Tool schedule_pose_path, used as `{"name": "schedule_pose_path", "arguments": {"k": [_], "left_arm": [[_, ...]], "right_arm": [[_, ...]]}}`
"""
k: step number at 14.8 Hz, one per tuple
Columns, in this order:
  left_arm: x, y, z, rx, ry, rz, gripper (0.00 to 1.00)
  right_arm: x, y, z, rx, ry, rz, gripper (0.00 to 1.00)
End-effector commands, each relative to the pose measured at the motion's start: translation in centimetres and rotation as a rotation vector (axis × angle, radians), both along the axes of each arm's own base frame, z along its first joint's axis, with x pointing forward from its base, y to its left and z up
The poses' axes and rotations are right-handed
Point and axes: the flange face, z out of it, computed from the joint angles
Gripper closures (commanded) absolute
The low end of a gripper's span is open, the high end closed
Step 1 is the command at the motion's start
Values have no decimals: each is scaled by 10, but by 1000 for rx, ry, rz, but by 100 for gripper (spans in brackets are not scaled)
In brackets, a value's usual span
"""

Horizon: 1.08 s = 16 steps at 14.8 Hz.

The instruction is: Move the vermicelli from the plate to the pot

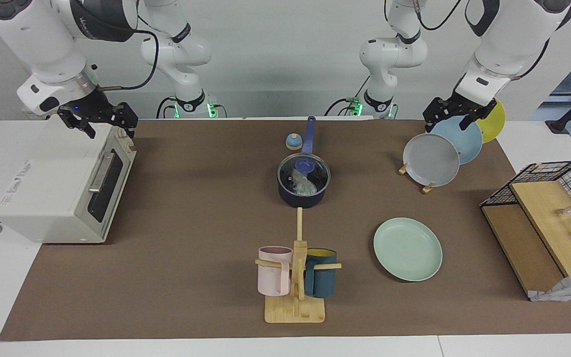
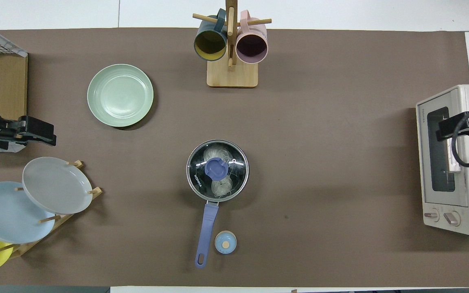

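The vermicelli [image 1: 305, 186] lies as a whitish, glossy clump inside the dark pot [image 1: 301, 197], seen through a glass lid [image 2: 217, 170] with a blue knob. The pot's blue handle [image 2: 206, 232] points toward the robots. Toward the left arm's end of the table and farther from the robots lies the mint-green plate [image 1: 407, 249], with nothing on it [image 2: 120, 95]. My left gripper [image 1: 456, 116] hangs open and holds nothing above the plate rack [image 2: 35, 132]. Over the toaster oven, my right gripper [image 1: 99, 121] is raised, open and holds nothing [image 2: 462, 124].
A wooden mug tree [image 1: 295, 297] with a pink and a teal mug stands farther out than the pot. A small blue timer [image 1: 293, 142] sits beside the handle. The rack holds grey [image 1: 431, 159], light-blue and yellow plates. A toaster oven [image 1: 57, 183] and a wire basket [image 1: 563, 173] flank the mat.
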Motion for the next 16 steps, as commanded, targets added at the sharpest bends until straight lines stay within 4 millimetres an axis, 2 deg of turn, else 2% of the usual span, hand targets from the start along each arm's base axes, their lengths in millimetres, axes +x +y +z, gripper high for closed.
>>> {"name": "schedule_pose_path", "arguments": {"k": [1,8,16], "left_arm": [[-6,1,5,-5,-6,8,0],[-6,1,5,-5,-6,8,0],[-6,0,5,-5,-6,7,0]], "right_arm": [[-8,-2,2,10,-11,15,0],[2,12,9,57,-77,26,0],[3,11,13,57,-93,25,0]]}}
